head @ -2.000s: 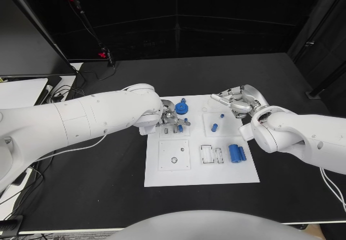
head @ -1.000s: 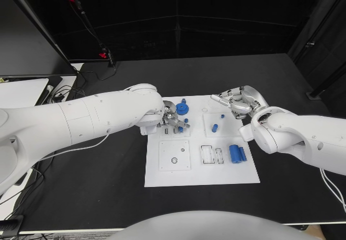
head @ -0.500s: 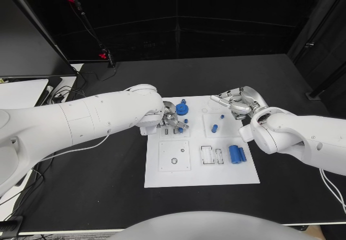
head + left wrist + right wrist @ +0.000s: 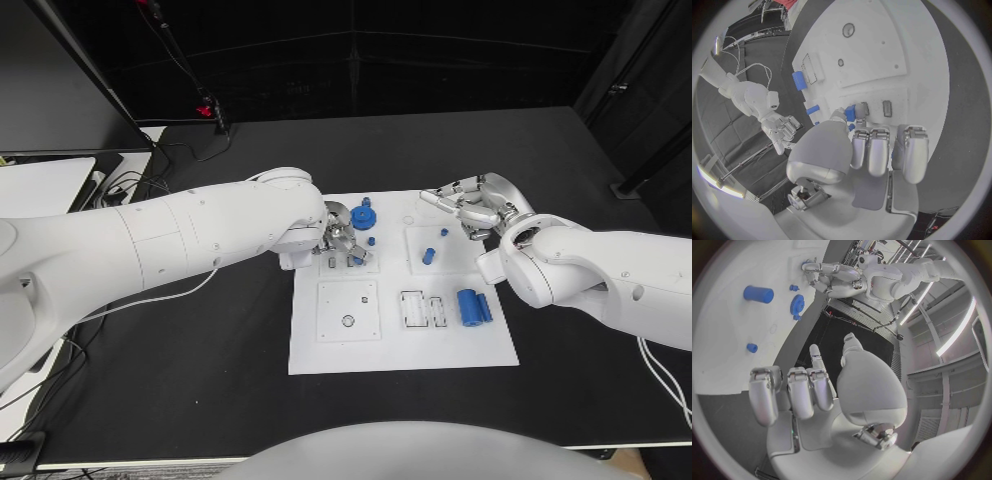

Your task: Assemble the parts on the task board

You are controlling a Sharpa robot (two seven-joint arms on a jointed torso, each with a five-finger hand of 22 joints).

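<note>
From above, the left hand (image 4: pixel 342 243) sits low over the far-left corner of the task board (image 4: pixel 401 352), fingertips bunched around a small blue piece (image 4: pixel 358 260) right under them. Just beyond its fingers stands a blue gear (image 4: pixel 364 215) on the board. The right hand (image 4: pixel 472 207) hovers off the board's far-right edge, fingers loosely spread and holding nothing; a short blue peg (image 4: pixel 430 255) lies just in front of it, and a pair of blue cylinders (image 4: pixel 473 306) rests further back toward the robot's body.

Through the left wrist camera, the thumb and a finger (image 4: pixel 858 149) meet at a small blue part (image 4: pixel 850 112) beside two narrow slots. It looks pinched, though the palm covers most of the contact, so I can't be sure how firmly it is held or whether it is already seated.

Through the right wrist camera, the right hand's fingers (image 4: pixel 792 390) curl gently with nothing between them, above the board's edge. A blue cylinder (image 4: pixel 758 293) and the gear lie well beyond the fingertips.

These parts look like small, rigid, light plastic, probably smooth and easy to flick away. I'd judge a fingertip pinch across the sides works best, keeping each piece upright for its socket. The sockets themselves are too small to read clearly.
</note>
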